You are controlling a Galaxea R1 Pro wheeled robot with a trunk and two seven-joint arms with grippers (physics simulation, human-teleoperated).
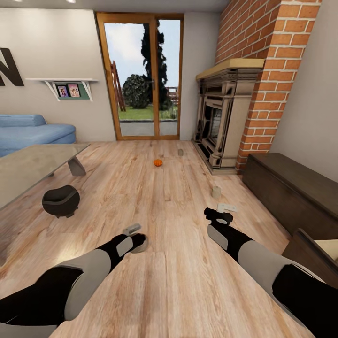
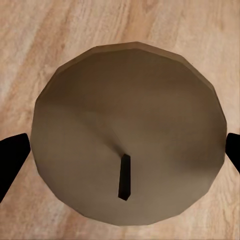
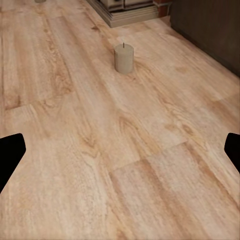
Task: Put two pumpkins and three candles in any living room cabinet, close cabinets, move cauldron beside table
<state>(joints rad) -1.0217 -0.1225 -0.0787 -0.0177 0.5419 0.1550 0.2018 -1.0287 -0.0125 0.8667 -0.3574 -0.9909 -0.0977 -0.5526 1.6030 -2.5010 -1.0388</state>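
Two arms reach fwd over the plank floor [image 1: 178, 281]. Biggest thing on the right: the dark cabinet [image 1: 291, 188] along the wall, w/ a drawer [image 1: 312, 256] pulled open near the right arm. Black cauldron [image 1: 61, 201] sits just beside the grey table [image 1: 33, 166]. Left gripper [image 1: 136, 236] hangs over a candle [image 2: 127, 132], fingers spread either side (contact unclear). Right gripper [image 1: 224, 211] is spread wide, a 2nd candle [image 1: 216, 192] just ahead. Pumpkin [image 1: 158, 162] and 3rd candle [image 1: 180, 152] lie farther off.
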